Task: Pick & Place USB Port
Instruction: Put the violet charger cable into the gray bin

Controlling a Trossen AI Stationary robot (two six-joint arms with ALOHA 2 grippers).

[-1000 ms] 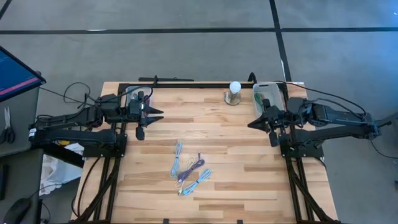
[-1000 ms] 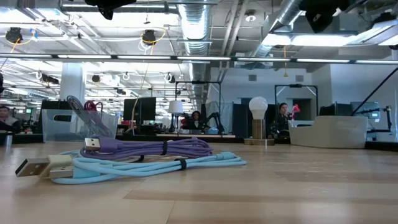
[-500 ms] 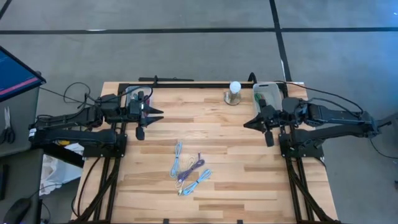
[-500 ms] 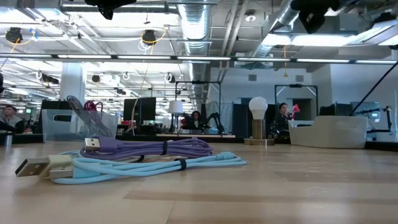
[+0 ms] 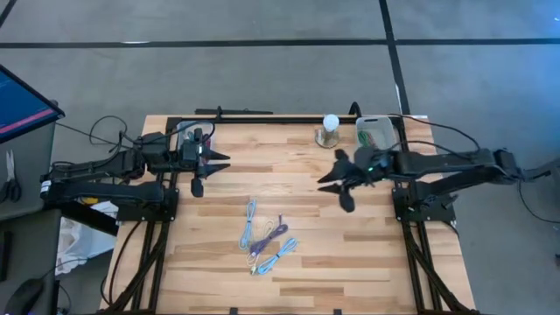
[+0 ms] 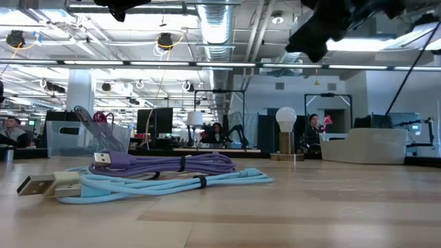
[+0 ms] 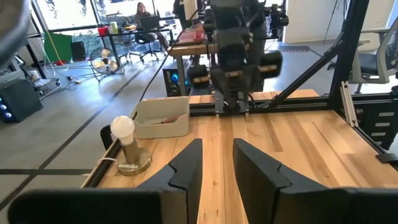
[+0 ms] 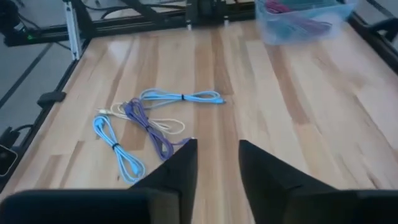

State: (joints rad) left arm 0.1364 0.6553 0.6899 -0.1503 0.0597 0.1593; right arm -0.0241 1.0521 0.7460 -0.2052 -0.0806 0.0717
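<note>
Several coiled USB cables lie on the wooden table's near middle: a light blue one, a purple one and another light blue one. The right wrist view shows them as light blue, purple and light blue. My right gripper hangs open above the table's middle right, right of the cables and clear of them. My left gripper stands open above the table's left side, holding nothing.
A light grey bin with cables inside stands at the far right corner. A light bulb on a round stand is just left of it. A black rail runs along the far edge. Bare wood lies between the cables and the bin.
My right gripper has swung from the table's right edge toward the middle and come lower, tipping further down. Its fingers, together a second ago, now stand apart. The cables lie as before.
</note>
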